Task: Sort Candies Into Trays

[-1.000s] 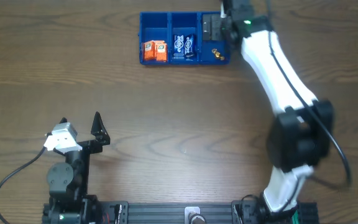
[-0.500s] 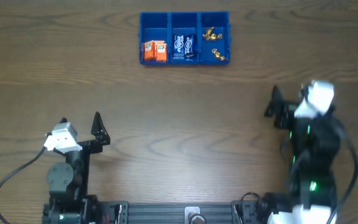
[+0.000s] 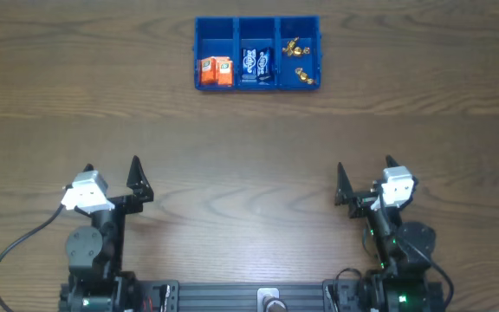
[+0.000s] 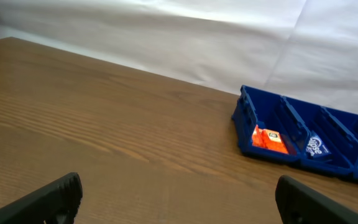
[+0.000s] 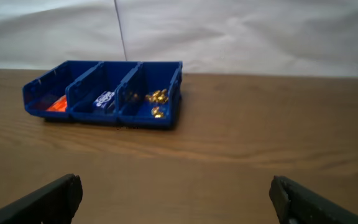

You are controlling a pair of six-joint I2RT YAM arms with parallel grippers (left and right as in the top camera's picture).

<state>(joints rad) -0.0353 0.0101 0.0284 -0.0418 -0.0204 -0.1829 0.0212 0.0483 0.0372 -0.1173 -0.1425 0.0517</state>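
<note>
A blue three-compartment tray [image 3: 257, 22] sits at the far middle of the wooden table. Its left bin holds orange candies [image 3: 215, 71], the middle bin blue-wrapped candies [image 3: 256, 62], the right bin gold candies [image 3: 295, 59]. The tray [image 4: 272, 112] also shows in the left wrist view with the orange candies [image 4: 270, 139], and in the right wrist view as a tray [image 5: 154, 112] with gold candies [image 5: 156, 98]. My left gripper [image 3: 111, 171] rests open near the table's front left, holding nothing. My right gripper [image 3: 364, 172] rests open at the front right, likewise with nothing in it.
Bare wood table [image 3: 249, 147] lies between the grippers and the tray. A white backdrop [image 5: 229, 31] stands behind the table's far edge.
The right arm has pulled back from over the tray's right bin to the front right of the table. Gold candies now show in that bin. The left arm has not moved.
</note>
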